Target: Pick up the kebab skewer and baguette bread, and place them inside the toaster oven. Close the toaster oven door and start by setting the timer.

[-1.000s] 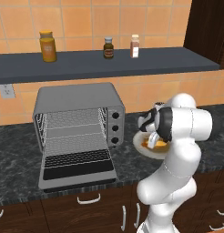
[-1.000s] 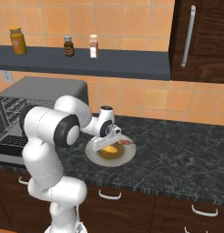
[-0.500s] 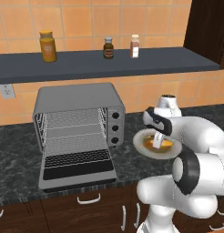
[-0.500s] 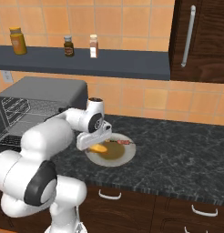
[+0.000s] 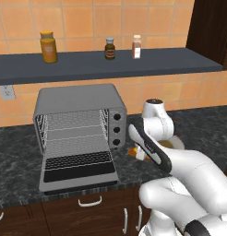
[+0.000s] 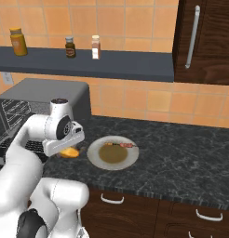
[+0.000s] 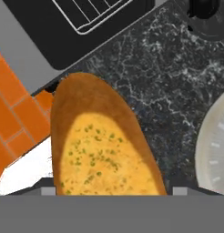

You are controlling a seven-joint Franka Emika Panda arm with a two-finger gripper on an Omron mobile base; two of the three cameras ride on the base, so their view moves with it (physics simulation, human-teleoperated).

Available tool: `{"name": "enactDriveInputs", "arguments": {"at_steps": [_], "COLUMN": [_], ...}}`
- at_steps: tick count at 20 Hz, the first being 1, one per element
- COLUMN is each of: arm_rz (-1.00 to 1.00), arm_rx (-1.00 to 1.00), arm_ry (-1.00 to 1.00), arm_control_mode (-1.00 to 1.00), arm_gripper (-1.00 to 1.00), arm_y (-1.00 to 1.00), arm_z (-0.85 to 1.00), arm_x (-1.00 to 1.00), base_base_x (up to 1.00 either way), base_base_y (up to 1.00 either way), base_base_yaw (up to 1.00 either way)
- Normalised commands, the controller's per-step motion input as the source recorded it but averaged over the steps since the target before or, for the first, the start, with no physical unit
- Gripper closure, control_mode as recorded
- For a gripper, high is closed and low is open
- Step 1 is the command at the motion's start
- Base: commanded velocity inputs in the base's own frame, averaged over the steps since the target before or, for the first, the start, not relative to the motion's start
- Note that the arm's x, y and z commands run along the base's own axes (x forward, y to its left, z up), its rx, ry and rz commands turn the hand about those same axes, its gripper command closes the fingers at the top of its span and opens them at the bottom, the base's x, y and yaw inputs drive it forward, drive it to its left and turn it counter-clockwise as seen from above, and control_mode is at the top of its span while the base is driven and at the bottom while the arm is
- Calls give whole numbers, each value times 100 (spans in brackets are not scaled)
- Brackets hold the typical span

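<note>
Gripper [image 6: 65,149], jaws closed on the bread [image 7: 102,145], had lifted it off the plate [image 6: 130,162] toward the oven [image 5: 78,115]; skewer [image 6: 121,145] remained on the plate.

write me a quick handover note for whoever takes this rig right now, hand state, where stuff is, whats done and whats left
Hand: closed on the baguette bread, carrying it off the plate toward the oven.
Baguette bread: in the hand, above the dark counter between the plate and the toaster oven.
Kebab skewer: lying on the far part of the plate, untouched.
Toaster oven door: dropped fully open, racks bare.
Done: bread picked up.
Left: put the bread in the oven, fetch the skewer and put it in, shut the door, set the timer with one of the knobs on the oven's right side.
</note>
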Motion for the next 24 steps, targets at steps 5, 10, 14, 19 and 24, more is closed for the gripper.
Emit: {"name": "enactDriveInputs", "arguments": {"at_steps": [5, 10, 14, 19, 24], "arm_rz": [-3, -12, -6, -10, -13], "arm_rx": [0, 0, 4, 6, 4], "arm_ry": [-6, -3, 0, 0, 0], "arm_control_mode": [-100, -100, -100, -100, -100], "arm_gripper": [100, 100, 100, 100, 100], "arm_y": [100, 93, 30, 26, 54], "arm_z": [13, 4, 32, 12, 0], "arm_x": [34, 67, 43, 22, 5], "base_base_x": [0, 0, 0, 0, 0], "base_base_y": [0, 0, 0, 0, 0], "base_base_yaw": [0, 0, 0, 0, 0]}}
